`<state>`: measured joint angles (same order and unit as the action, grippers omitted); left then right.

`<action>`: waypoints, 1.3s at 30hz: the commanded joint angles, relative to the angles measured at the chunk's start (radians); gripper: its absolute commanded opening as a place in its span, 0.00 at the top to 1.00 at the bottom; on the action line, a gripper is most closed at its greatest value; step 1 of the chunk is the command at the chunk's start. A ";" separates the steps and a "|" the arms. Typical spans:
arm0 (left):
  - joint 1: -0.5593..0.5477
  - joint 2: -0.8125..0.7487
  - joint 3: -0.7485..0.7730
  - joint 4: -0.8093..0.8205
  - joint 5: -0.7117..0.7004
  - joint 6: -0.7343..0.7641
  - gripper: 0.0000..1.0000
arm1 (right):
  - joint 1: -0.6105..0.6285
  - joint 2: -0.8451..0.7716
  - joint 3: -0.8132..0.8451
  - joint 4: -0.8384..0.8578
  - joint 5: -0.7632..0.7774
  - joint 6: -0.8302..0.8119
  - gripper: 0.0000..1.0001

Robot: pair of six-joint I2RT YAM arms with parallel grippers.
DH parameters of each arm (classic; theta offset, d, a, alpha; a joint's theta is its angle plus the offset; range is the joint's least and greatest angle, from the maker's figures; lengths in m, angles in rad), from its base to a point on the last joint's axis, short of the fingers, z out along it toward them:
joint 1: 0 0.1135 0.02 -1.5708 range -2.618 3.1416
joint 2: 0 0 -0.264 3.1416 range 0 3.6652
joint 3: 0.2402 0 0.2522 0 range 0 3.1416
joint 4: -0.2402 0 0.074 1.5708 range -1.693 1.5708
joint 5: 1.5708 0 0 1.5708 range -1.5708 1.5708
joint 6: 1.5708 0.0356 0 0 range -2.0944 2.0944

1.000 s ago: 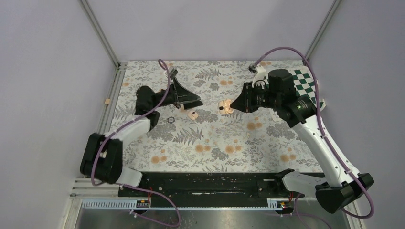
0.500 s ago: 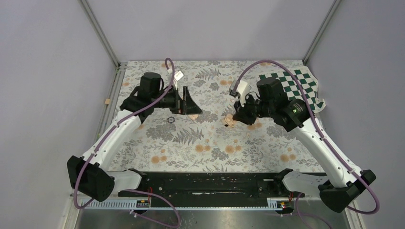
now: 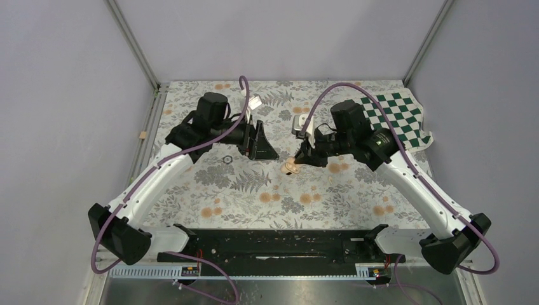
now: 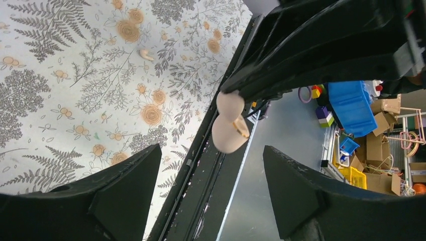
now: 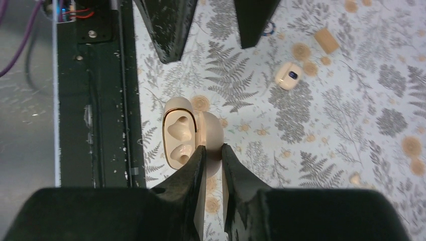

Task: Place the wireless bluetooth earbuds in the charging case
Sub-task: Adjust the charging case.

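My right claw (image 5: 212, 148) pinches the charging case (image 5: 180, 131), lid open, long axis along the claw, pointing left; my left claw (image 4: 208, 150) is spread wide.

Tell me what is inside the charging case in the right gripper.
Right wrist view: the charging case, pinched in the right gripper, shows two moulded pockets, both empty. The inside of its other half faces away from the camera and cannot be seen.

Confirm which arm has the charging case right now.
The right gripper: its jaws are shut on the open charging case. The left gripper has its jaws apart, holding nothing.
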<state>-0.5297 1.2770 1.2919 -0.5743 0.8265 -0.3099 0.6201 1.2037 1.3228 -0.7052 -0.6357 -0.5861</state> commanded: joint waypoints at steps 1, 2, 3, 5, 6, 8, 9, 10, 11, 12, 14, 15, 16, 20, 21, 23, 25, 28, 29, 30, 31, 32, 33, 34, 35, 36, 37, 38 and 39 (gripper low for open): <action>-0.017 -0.005 0.052 0.079 0.004 0.017 0.26 | 0.021 0.029 0.053 0.009 -0.144 -0.028 1.00; -0.020 -0.007 0.052 0.087 0.005 0.021 0.27 | 0.022 0.032 0.058 0.008 -0.164 -0.020 1.00; -0.023 -0.005 0.053 0.092 0.012 0.022 0.28 | 0.022 0.038 0.063 0.009 -0.177 -0.010 1.00; -0.036 0.007 0.056 0.094 0.024 0.020 0.31 | 0.022 0.049 0.078 -0.001 -0.190 0.001 1.00; -0.047 0.015 0.057 0.094 0.029 0.019 0.34 | 0.022 0.053 0.085 -0.006 -0.194 0.001 1.00; -0.065 0.031 0.058 0.087 0.040 0.025 0.37 | 0.023 0.060 0.093 -0.012 -0.201 0.002 1.00; -0.075 0.037 0.058 0.085 0.040 0.026 0.38 | 0.022 0.061 0.093 -0.013 -0.204 0.004 1.00; -0.083 0.041 0.059 0.085 0.033 0.026 0.38 | 0.022 0.063 0.094 -0.014 -0.207 0.005 1.00; -0.089 0.045 0.060 0.085 0.030 0.026 0.38 | 0.023 0.067 0.096 -0.013 -0.208 0.008 1.00; -0.093 0.045 0.061 0.085 0.028 0.027 0.38 | 0.022 0.071 0.098 -0.014 -0.209 0.012 1.00; -0.100 0.047 0.065 0.084 0.036 0.026 0.39 | 0.023 0.080 0.101 -0.016 -0.210 0.020 1.00; -0.102 0.047 0.068 0.084 0.042 0.025 0.41 | 0.023 0.084 0.104 -0.017 -0.210 0.021 1.00; -0.103 0.046 0.070 0.085 0.045 0.023 0.44 | 0.022 0.089 0.105 -0.017 -0.209 0.024 1.00; -0.106 0.043 0.070 0.084 0.042 0.020 0.57 | 0.023 0.097 0.110 -0.018 -0.210 0.028 1.00; -0.108 0.044 0.069 0.085 0.042 0.020 0.62 | 0.022 0.097 0.111 -0.017 -0.208 0.029 1.00; -0.108 0.044 0.070 0.081 0.045 0.020 0.69 | 0.022 0.100 0.113 -0.017 -0.206 0.031 1.00; -0.109 0.045 0.073 0.067 0.046 0.027 0.69 | 0.022 0.100 0.114 -0.017 -0.204 0.031 1.00; -0.111 0.047 0.075 0.047 0.038 0.034 0.67 | 0.022 0.102 0.115 -0.017 -0.200 0.031 1.00; -0.111 0.049 0.076 0.035 0.037 0.038 0.67 | 0.023 0.104 0.115 -0.017 -0.199 0.032 1.00; -0.112 0.050 0.079 0.027 0.038 0.040 0.67 | 0.022 0.105 0.116 -0.017 -0.197 0.034 1.00; -0.112 0.051 0.080 0.023 0.037 0.041 0.67 | 0.023 0.106 0.116 -0.017 -0.197 0.035 1.00; -0.113 0.052 0.079 0.022 0.036 0.041 0.67 | 0.022 0.107 0.117 -0.017 -0.198 0.036 1.00; -0.115 0.051 0.078 0.022 0.036 0.041 0.67 | 0.023 0.108 0.120 -0.017 -0.200 0.038 1.00; -0.115 0.052 0.078 0.022 0.034 0.040 0.68 | 0.023 0.110 0.121 -0.017 -0.201 0.039 1.00; -0.116 0.051 0.079 0.022 0.032 0.041 0.70 | 0.023 0.110 0.123 -0.018 -0.203 0.040 1.00; -0.117 0.051 0.081 0.022 0.031 0.041 0.73 | 0.022 0.110 0.124 -0.017 -0.205 0.043 1.00; -0.118 0.053 0.082 0.021 0.029 0.040 0.75 | 0.023 0.109 0.124 -0.017 -0.206 0.044 1.00; -0.118 0.054 0.085 0.022 0.030 0.040 0.79 | 0.023 0.109 0.123 -0.018 -0.206 0.046 1.00; -0.120 0.056 0.086 0.022 0.030 0.039 0.83 | 0.023 0.110 0.123 -0.017 -0.207 0.046 1.00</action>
<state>-0.6418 1.3308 1.3247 -0.5671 0.8410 -0.2821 0.6350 1.3102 1.3941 -0.7265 -0.8135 -0.5507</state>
